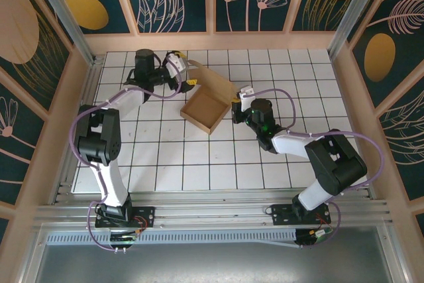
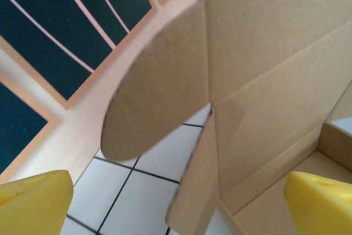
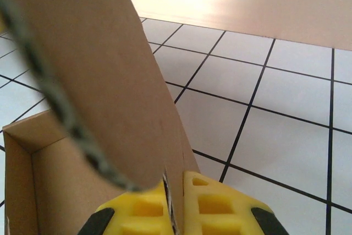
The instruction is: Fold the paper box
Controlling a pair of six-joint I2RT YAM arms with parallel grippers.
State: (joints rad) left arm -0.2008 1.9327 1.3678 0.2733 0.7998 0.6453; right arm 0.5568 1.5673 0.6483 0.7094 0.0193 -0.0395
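Right gripper (image 3: 175, 205) pinches lid edge; left gripper (image 1: 184, 74) gapes by lid (image 1: 213, 79); we note box cornerwise, lid pointing far-right.

bright, even light; paper box (image 3: 99, 70) blurred close up, soft shadows.

Top cam is fixed high behind the 2 arm bases (image 1: 124, 217), looking down and forward over the whole gridded table (image 1: 199, 164) from far off. Left wrist cam sits just behind the left gripper (image 2: 176, 213), very close to the paper box (image 2: 264, 81), looking low across the tiles (image 2: 159, 160) and up at the dark wall panel (image 2: 49, 48). Right wrist cam rides right over the right gripper (image 3: 175, 205), nearly touching the box, facing across the tiles to the wall foot (image 3: 231, 9); all 3 views share the box and the tiles around it.
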